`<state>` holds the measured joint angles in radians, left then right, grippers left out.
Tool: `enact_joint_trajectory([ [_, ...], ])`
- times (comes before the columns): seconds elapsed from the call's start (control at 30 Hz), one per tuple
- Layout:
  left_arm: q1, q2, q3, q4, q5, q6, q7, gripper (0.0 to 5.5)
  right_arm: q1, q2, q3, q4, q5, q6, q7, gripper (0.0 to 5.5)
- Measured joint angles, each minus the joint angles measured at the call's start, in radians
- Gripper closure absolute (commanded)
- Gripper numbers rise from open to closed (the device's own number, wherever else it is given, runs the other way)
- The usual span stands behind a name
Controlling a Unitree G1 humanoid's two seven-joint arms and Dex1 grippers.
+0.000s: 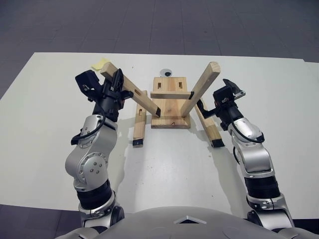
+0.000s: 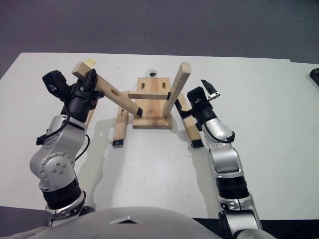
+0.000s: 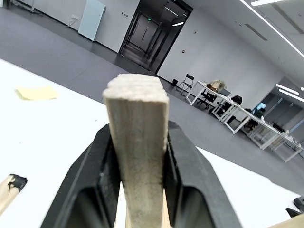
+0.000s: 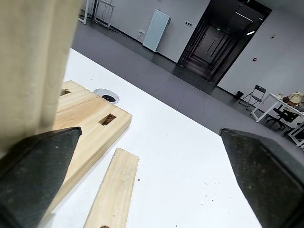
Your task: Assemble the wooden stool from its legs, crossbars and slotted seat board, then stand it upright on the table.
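Left claw (image 1: 115, 85) clenches a tilted leg (image 1: 130, 89), its foot at the seat board's (image 1: 169, 113) near-left corner. Right claw (image 4: 151, 133) hangs released right of the board. Best to straighten the leg, then press squarely down.

Pale tan grained wood forms the seat board (image 1: 170, 102) and the black-tipped raised leg (image 1: 139, 97), the left gripper (image 1: 117, 80) and right gripper (image 1: 218, 97) are black, and the white table (image 1: 279, 99) carries a yellow note (image 1: 99, 63) at eleven o'clock.
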<state>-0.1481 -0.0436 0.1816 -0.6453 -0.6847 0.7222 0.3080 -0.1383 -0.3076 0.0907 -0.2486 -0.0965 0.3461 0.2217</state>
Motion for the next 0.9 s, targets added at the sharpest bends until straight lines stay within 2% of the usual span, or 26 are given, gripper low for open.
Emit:
enact_joint_trajectory([
  [0.1, 0.004, -0.023, 0.044, 0.008, -0.052, 0.010, 0.034, 4.48, 0.003, 0.001, -0.002, -0.001, -0.001, 0.000, -0.002, 0.10],
  [0.23, 0.001, 0.018, 0.033, 0.000, -0.043, 0.042, 0.047, 4.48, 0.011, 0.007, -0.002, -0.007, -0.001, 0.002, -0.009, 0.10],
  [0.3, -0.008, 0.037, 0.009, -0.009, -0.020, 0.052, 0.049, 4.48, 0.013, 0.010, -0.002, -0.009, -0.002, 0.004, -0.012, 0.10],
  [0.53, -0.075, 0.141, -0.193, -0.070, 0.140, 0.107, 0.048, 4.48, 0.018, 0.026, 0.004, -0.025, -0.003, 0.012, -0.013, 0.10],
  [0.9, -0.072, 0.125, -0.227, -0.063, 0.218, 0.111, 0.027, 4.48, 0.018, 0.040, 0.006, -0.039, -0.032, 0.021, -0.029, 0.10],
])
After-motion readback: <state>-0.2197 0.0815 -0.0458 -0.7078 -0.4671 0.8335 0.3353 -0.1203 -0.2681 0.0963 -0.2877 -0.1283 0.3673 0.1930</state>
